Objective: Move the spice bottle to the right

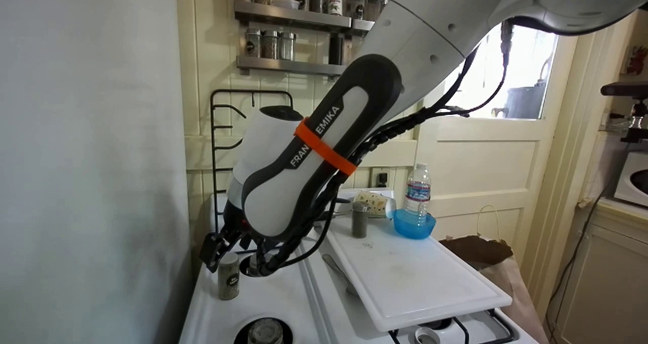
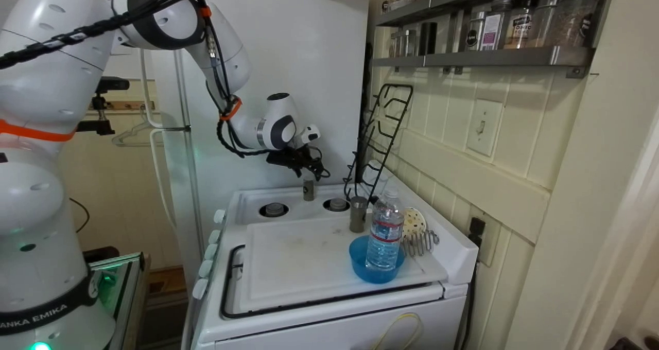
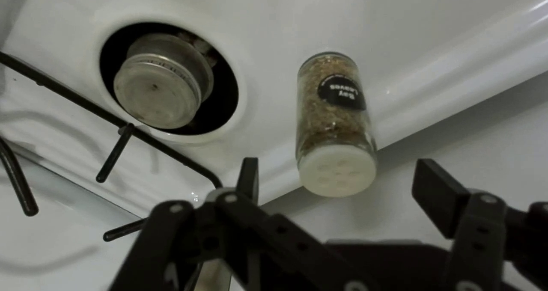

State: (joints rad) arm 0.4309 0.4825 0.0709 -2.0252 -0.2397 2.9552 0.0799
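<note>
beside the burner stands the bottle, so the gripper, jaws spread, should centre on it before squeezing.

small, whitish-topped, clear glass spice bottle: round black sticker says "bay leaves", upside down in wrist view. long white-and-black robot arm: "fran" and "emika", bright orange strap over middle. black band round arm's fat white foot: "anka emika", start cut off. black-lidded clear jar on grey metal shelf: letters "onic" show.
</note>
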